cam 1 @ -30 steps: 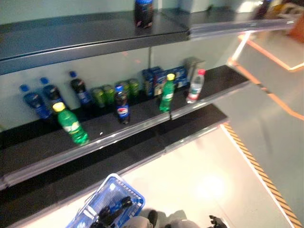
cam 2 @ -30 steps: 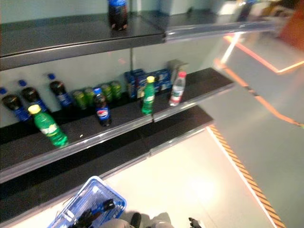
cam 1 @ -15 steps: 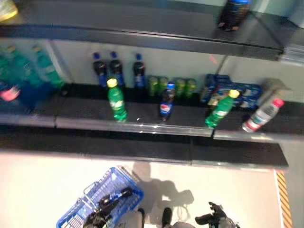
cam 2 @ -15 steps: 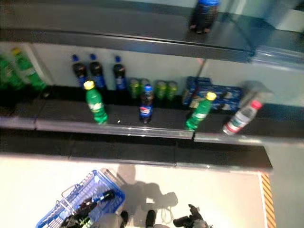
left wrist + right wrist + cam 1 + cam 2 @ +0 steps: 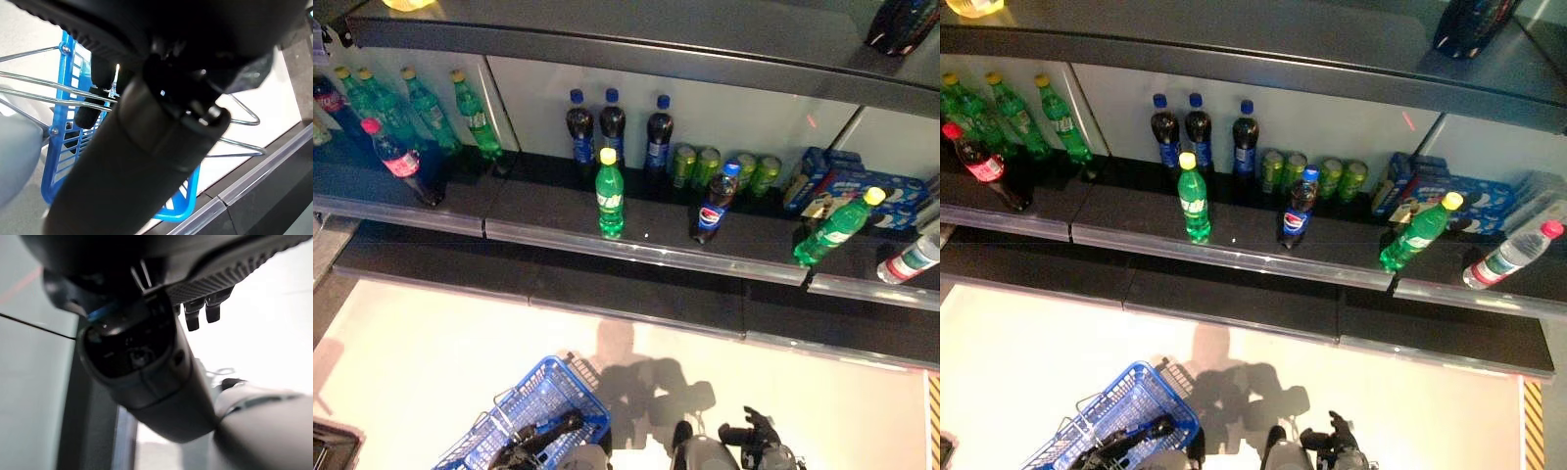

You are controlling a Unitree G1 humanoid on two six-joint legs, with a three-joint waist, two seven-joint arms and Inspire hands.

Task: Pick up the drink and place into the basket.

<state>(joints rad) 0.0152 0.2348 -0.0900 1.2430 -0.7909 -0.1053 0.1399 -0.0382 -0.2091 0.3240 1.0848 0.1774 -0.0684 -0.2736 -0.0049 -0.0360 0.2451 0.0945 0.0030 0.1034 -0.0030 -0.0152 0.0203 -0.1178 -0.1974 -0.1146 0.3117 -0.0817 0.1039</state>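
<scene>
Plastic bottles and cans are lined up on the dark middle shelf (image 5: 548,240), and none has yet been taken: the drink for the task is still on the shelf, well apart from both hands. The task sentence does not say which drink is meant; the nearest candidates at the shelf's front edge are an upright green bottle (image 5: 610,193) with a yellow cap and a dark cola bottle (image 5: 713,204) with a blue cap. Either is judged to be filled, hence moderately heavy, with a smooth, rounded and somewhat slippery wall that yields slightly under pressure. Hold is best taken around the mid-body, at or just below the label, with fingers and thumb opposed; the narrow neck and cap are judged less secure. A second green bottle (image 5: 832,230) further right is upright and could tip over if bumped. The blue basket (image 5: 548,401), plastic with wire handles, is carried low at the left; a dark cola bottle with a blue label lies inside it, though part of it is hidden. The left hand (image 5: 540,438) is curled round the basket's wire handle. The right hand (image 5: 751,438) is held low and holds nothing; its fingers are fully open.
</scene>
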